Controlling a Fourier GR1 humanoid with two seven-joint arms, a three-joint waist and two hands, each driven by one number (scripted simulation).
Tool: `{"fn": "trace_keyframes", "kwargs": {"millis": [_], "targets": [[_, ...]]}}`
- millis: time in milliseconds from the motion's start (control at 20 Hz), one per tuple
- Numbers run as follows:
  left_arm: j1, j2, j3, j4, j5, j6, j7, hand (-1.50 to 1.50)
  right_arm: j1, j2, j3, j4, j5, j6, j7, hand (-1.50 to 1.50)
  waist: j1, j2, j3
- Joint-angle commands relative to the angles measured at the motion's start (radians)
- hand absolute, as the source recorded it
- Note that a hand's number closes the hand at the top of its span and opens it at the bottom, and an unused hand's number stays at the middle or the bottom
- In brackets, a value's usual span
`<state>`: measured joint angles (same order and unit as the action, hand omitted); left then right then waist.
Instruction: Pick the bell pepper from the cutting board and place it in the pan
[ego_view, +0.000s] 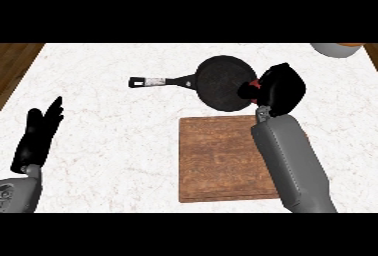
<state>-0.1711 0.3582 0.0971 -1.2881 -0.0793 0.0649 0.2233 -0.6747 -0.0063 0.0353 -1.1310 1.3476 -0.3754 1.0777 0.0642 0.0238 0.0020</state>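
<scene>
While R hand (280, 90) grips bell pepper (253, 84) over pan (221, 82) rim, L hand (38, 132) open at counter (111, 130) edge.

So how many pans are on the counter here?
1. The pan lies behind the cutting board, handle pointing left; the right hand covers its right edge. Nothing suggests another, hidden pan.

- I see a white marbled counter (111, 130) filling most of my view.
- Dark wood flooring (16, 62) shows past its left edge.
- A pale bowl (334, 49) sits at the top right corner.
</scene>
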Motion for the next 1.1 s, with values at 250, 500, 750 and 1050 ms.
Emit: {"fn": "trace_keyframes", "kwargs": {"millis": [250,500,750,1050], "targets": [[-0.013,-0.015,-0.003,0.006,-0.001,0.001,-0.007,0.0,-0.113,-0.005,-0.214,0.369,-0.177,-0.377,-0.149,1.5,0.017,0.013,0.002],[-0.076,0.003,0.003,0.009,0.003,-0.013,0.034,0.0,-0.188,0.006,-0.272,0.483,-0.333,-0.467,-0.238,-1.5,0.033,0.019,0.003],[-0.083,0.004,-0.008,-0.005,-0.013,-0.009,0.033,0.0,-0.218,0.006,-0.315,0.573,-0.397,-0.551,-0.385,-1.5,0.044,0.024,0.004],[-0.058,0.002,-0.002,0.013,0.003,-0.031,0.005,0.0,-0.221,0.001,-0.372,0.575,-0.465,-0.694,-0.542,-1.5,0.05,0.029,0.005]]}}
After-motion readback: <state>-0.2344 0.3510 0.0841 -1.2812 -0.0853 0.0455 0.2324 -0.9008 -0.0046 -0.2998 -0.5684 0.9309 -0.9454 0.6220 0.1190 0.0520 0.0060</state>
